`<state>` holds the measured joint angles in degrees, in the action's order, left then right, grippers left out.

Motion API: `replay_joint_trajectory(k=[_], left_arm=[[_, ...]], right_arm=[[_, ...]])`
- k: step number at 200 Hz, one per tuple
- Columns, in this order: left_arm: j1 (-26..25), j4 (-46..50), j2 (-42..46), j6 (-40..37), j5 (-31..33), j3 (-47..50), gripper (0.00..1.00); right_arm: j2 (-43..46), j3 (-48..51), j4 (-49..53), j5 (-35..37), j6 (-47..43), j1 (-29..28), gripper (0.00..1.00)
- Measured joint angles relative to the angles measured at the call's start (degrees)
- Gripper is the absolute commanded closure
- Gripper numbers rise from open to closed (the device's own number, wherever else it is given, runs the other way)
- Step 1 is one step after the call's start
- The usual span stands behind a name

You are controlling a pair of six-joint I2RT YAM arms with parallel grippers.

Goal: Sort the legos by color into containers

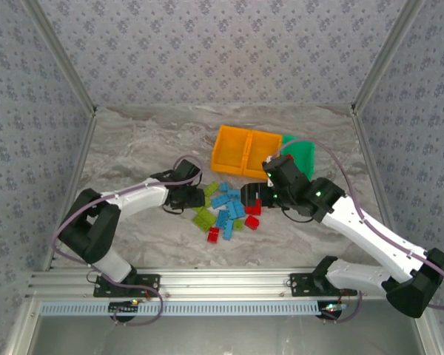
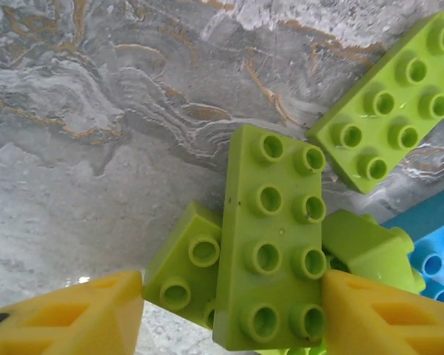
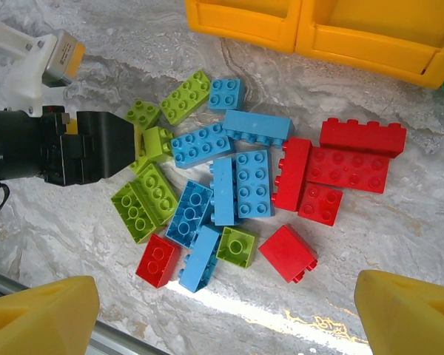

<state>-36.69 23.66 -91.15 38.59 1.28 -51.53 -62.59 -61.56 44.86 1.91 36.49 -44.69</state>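
Note:
The legos (image 1: 228, 211) lie in a loose pile mid-table: lime green (image 3: 144, 201), light blue (image 3: 240, 181) and red (image 3: 348, 166) bricks. My left gripper (image 2: 233, 318) is open at the pile's left edge, its yellow fingertips (image 2: 66, 318) straddling a long lime brick (image 2: 270, 237) and a small lime brick (image 2: 185, 259) beside it. The same left gripper (image 3: 96, 148) appears as a black body over the lime bricks. My right gripper (image 3: 222, 318) hangs open above the pile's right side (image 1: 257, 196), holding nothing. Two orange bins (image 1: 246, 150) and a green bin (image 1: 302, 157) stand behind the pile.
Marble tabletop (image 1: 133, 140) spreads to the left and back. Patterned walls enclose the table. An aluminium rail (image 1: 229, 281) runs along the near edge. The orange bins (image 3: 318, 26) look empty where they show in the right wrist view.

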Motion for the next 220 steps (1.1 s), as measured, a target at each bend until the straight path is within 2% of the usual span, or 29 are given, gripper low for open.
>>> replay_joint_trajectory(k=[23,55,91,115,123,133,150,168,182,220], left_arm=[[-0.02,-0.33,-0.02,-1.29,-0.48,-0.24,0.52],[-0.02,-1.22,-0.04,-2.16,-0.66,-0.74,0.60],[0.00,-0.37,0.22,-2.60,-0.55,-0.72,0.62],[0.00,0.76,2.23,-3.15,-0.37,-0.72,0.56],[0.00,0.87,3.32,-3.52,-0.13,-0.72,0.49],[0.00,0.85,4.87,-3.56,0.74,-0.72,0.35],[0.59,1.42,7.13,-4.37,3.15,-1.29,0.22],[2.84,1.97,6.36,-5.22,6.14,-4.37,0.22],[5.35,2.62,2.54,-7.61,7.48,-9.07,0.22],[11.06,2.93,-11.41,-14.78,4.22,-20.17,0.23]], right_arm=[[0.00,0.02,-0.02,0.50,0.39,-0.09,0.08],[-0.31,0.04,0.00,0.94,0.63,-0.48,0.08],[-0.96,0.04,0.02,1.55,0.63,-0.63,0.07],[-1.20,0.04,0.02,1.77,0.66,-0.74,0.07],[-1.29,0.04,0.02,1.79,0.63,-0.76,0.07],[-1.38,0.04,0.02,1.84,0.63,-0.85,0.07],[-1.46,0.02,0.02,1.86,0.63,-1.11,0.07],[-1.62,0.02,0.02,1.92,0.63,-1.22,0.07],[-1.73,0.02,0.17,1.97,0.66,-1.36,0.07],[-1.70,-0.63,1.11,2.40,1.11,-2.60,0.07]])
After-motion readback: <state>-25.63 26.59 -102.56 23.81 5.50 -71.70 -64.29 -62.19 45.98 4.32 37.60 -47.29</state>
